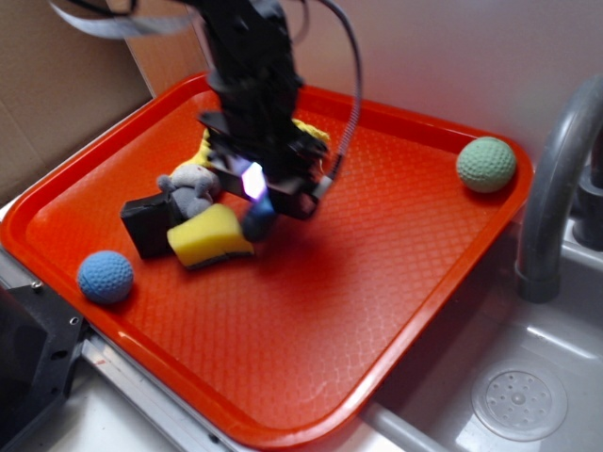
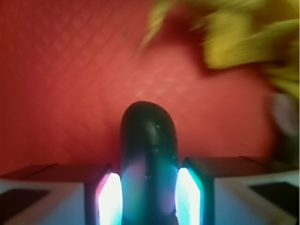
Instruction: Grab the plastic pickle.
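plastic pickle sits squarely between the two lit pads of the gripper, long axis pointing straight ahead, jaws closed against its flanks.

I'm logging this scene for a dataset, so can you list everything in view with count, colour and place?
tray: 1, orange-red, fills most of the exterior view, holds the toys
pickle: 1, dark blue-grey, between the end effector's fingers, one rounded end sticking out
sponge: 1, yellow, tray's left part, beside the pickle
block: 1, black, left of the sponge
plush toy: 1, grey, beside the block
blue ball: 1, blue, tray's near left corner
green ball: 1, pale green, tray's far right corner
yellow thing: 1, mostly hidden behind the arm, cannot tell what
faucet: 1, grey, right of the tray
sink: 1, grey, lower right
end effector: 1, black, closed around the pickle
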### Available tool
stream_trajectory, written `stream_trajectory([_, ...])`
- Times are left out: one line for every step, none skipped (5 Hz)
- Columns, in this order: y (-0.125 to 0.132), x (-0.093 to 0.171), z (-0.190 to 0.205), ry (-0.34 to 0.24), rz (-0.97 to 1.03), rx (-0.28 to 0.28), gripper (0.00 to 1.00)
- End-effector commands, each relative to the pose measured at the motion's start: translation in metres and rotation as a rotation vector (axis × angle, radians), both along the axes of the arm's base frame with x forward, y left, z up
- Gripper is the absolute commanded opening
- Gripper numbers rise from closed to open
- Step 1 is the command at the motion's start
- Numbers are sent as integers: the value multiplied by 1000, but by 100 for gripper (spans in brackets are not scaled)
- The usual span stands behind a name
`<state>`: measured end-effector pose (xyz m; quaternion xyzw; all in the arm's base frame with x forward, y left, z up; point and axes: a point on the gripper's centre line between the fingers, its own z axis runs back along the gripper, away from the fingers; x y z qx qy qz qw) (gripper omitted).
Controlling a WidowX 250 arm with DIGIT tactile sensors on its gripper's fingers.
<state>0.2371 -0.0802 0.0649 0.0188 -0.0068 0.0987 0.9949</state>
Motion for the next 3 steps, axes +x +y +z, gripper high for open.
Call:
stream_trajectory([-14,-16,107,-68,-27,45,0])
stream_trajectory([-21,-11,141,-46,-35,76,0])
stream_trajectory([-20,-9,147,-43,-20,71,0])
